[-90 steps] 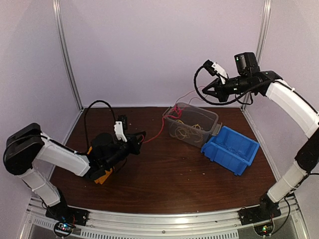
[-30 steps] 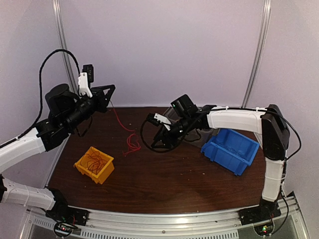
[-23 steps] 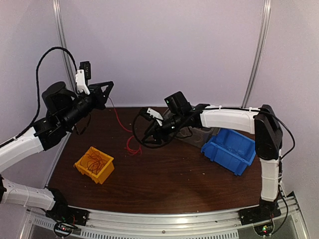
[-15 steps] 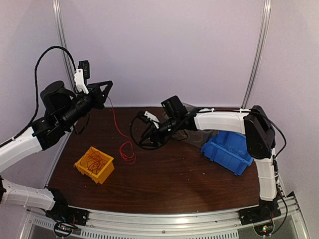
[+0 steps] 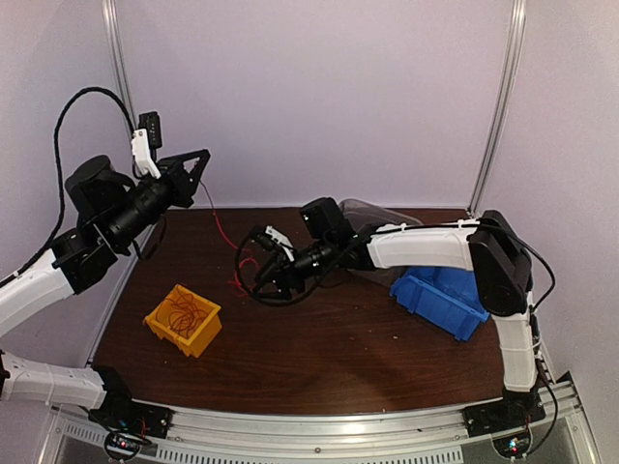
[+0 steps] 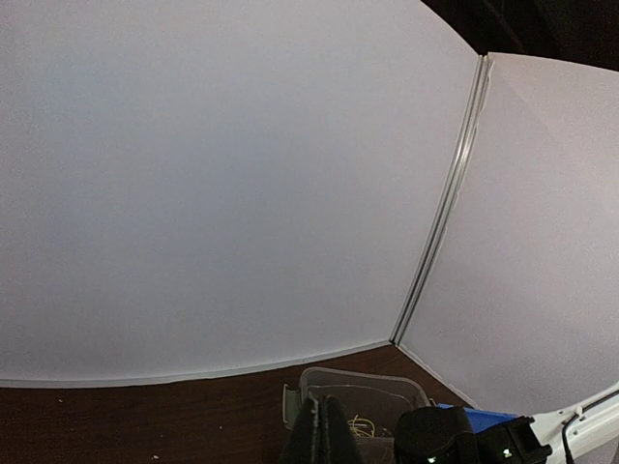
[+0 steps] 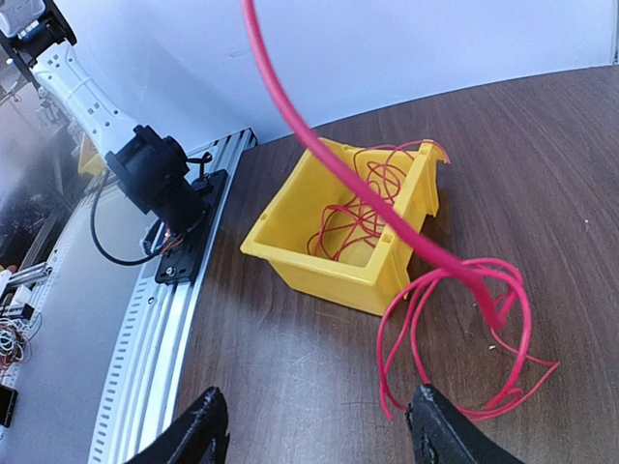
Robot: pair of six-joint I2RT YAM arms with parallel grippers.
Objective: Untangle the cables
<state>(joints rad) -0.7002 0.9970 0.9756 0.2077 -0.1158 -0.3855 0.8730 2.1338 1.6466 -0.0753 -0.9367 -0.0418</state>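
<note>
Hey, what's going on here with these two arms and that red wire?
The two arms are working on tangled cables. The left gripper, raised high over the left side of the table, is shut on a red cable that hangs down and ends in loose loops on the wood. The right gripper is open and low, just short of those loops and not gripping them. A yellow bin close by holds more red cables.

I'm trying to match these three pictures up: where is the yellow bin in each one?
Top external: yellow bin at lower left.
Left wrist: not in it.
Right wrist: centre, red wires inside.
Shared landmark: the dark wooden table, in all three.
</note>
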